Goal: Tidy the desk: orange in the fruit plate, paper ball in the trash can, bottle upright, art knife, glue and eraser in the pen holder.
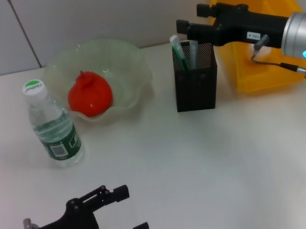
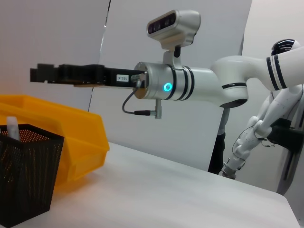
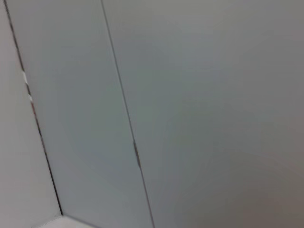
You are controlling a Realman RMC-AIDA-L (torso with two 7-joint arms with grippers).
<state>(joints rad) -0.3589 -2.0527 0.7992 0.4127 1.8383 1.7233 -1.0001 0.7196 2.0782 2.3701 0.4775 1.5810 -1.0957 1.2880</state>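
- Right end effector (image 1: 184,28) hangs level, directly above the pen holder (image 1: 195,83), its fingers apart with nothing visible between them, a pose that suits dropping small items in.
- Just below it, the pen holder shows a green-and-white tube (image 1: 178,51) standing inside; the eraser cannot be made out.
- Beside and behind that end effector sits the trash can (image 1: 255,19); a paper ball is partly visible in it.
- Well away from it, the orange (image 1: 89,93) rests in the fruit plate (image 1: 132,64), and the bottle (image 1: 53,124) stands upright.
- Left end effector (image 1: 120,215) sits low near the robot, fingers spread and empty, well apart from everything on the surface (image 1: 220,162).
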